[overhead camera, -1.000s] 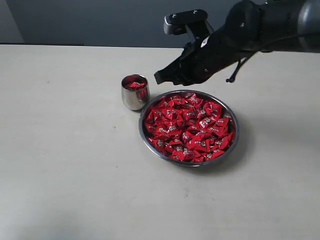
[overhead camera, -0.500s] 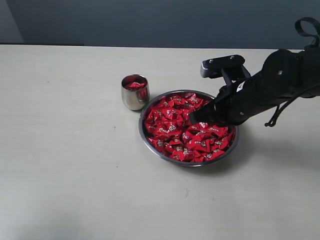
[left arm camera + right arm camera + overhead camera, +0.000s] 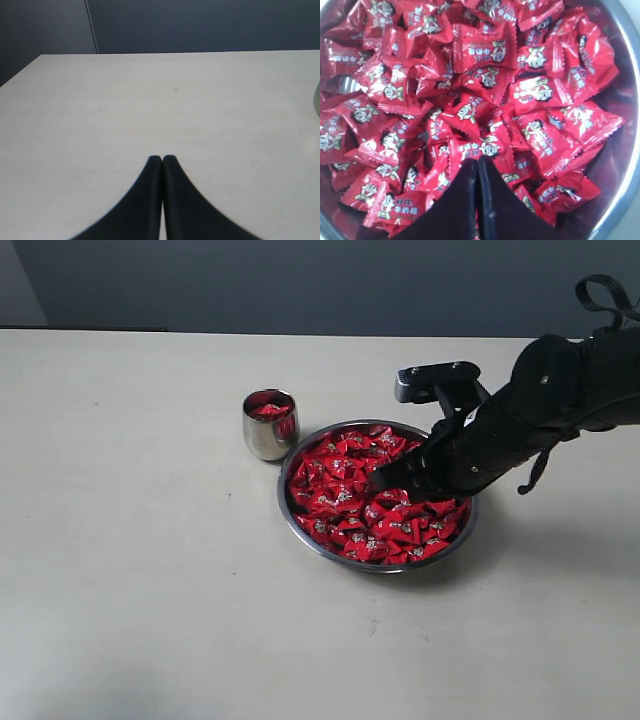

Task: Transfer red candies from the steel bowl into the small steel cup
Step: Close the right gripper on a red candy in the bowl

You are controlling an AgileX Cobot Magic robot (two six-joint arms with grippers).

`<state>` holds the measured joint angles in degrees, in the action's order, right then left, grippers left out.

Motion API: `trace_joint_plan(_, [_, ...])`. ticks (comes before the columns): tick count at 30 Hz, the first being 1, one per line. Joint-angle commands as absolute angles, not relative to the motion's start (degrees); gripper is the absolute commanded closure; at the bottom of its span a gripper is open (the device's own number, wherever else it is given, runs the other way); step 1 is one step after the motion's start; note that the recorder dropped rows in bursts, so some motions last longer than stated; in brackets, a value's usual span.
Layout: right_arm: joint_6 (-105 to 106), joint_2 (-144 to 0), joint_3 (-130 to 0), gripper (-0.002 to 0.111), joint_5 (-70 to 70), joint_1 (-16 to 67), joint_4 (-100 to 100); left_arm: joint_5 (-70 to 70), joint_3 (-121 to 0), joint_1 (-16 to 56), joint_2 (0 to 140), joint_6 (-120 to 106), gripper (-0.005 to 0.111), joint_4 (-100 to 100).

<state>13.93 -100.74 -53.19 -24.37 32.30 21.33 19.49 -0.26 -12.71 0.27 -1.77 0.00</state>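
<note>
The steel bowl (image 3: 283,502) sits mid-table, heaped with red candies (image 3: 340,496). Just to its left stands the small steel cup (image 3: 268,432) with a few red candies (image 3: 270,410) inside. My right gripper (image 3: 376,480) is shut, its tips low over the middle of the pile. In the right wrist view the closed fingertips (image 3: 478,161) rest right at the red candies (image 3: 485,55), with nothing visibly pinched between them; the bowl wall (image 3: 620,170) curves round the heap. My left gripper (image 3: 162,159) is shut over bare table and does not appear in the exterior view.
The pale tabletop (image 3: 150,570) stretches wide to the left and front of the bowl. A dark wall runs behind the table's far edge (image 3: 200,332). The black right arm (image 3: 540,405) reaches in from the right above the bowl's far side.
The right arm swung from beside the cup to the right over the bowl, then dropped and shifted slightly left onto the candies. Its jaws stayed shut. Cup and bowl did not move.
</note>
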Motion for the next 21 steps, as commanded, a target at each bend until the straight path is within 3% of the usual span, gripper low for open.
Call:
trace_joint_plan(1, [13.59, -102.52, -56.11, 0.109, -28.13, 32.03, 21.46, 18.91, 0.0, -12.44, 0.0, -1.68, 0.106, -0.35])
trace_joint_plan(11, [6.09, -103.59, -60.38, 0.107, -33.45, 29.25, 13.45, 18.91, 0.0, -12.44, 0.0, -1.68, 0.106, -0.35])
trace_joint_plan(18, [6.09, -103.59, -60.38, 0.071, -38.08, 27.31, 14.27, 18.91, 0.0, -12.44, 0.0, -1.68, 0.106, -0.35])
trace_joint_plan(21, [6.09, -103.59, -60.38, 0.069, -37.39, 27.31, 17.79, 18.91, 0.0, -12.44, 0.0, -1.68, 0.106, -0.35])
